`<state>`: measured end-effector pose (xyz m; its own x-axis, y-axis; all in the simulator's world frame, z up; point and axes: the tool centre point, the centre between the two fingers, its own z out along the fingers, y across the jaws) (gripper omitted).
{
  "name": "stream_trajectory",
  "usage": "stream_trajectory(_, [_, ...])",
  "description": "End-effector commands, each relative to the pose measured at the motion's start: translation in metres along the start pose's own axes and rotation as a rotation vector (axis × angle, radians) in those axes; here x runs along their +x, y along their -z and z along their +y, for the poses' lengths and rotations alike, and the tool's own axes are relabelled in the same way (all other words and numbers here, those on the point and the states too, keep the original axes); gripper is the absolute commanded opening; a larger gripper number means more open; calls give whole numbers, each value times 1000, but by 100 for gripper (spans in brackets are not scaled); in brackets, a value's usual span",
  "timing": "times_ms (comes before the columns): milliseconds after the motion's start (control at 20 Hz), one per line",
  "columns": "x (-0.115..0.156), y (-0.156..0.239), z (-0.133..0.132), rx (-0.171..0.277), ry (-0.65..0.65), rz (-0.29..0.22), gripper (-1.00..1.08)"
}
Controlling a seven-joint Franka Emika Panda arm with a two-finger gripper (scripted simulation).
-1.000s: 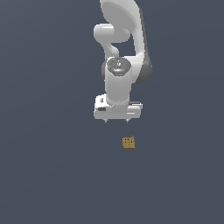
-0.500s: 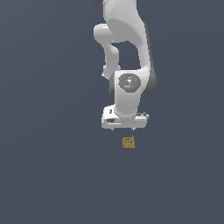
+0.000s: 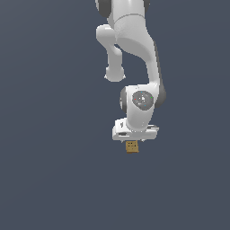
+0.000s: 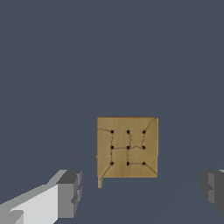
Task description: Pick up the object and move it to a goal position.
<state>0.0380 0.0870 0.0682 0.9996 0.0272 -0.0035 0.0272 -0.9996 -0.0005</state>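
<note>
A white Franka gripper (image 4: 140,192) hovers over the tan-brown cube (image 4: 127,147) lying on the dark grey floor (image 3: 49,170), fingers (image 4: 69,193) spread wide and well clear of its sides. The cube sits below the gap between the fingertips; a descent from here could close on it.

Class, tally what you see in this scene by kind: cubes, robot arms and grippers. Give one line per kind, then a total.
Tan-brown cube: 1
White robot arm: 1
Gripper, jaws open: 1
Total: 3
</note>
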Motion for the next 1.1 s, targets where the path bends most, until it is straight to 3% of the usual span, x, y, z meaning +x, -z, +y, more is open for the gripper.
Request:
stream_trajectory(0, [3,-6,-3,0,0,2,100])
stream_trajectory(350, [2,-10,-5,0,1,2,100])
stream_trajectory(1050, [3,-58,-5,-1,1,3,100])
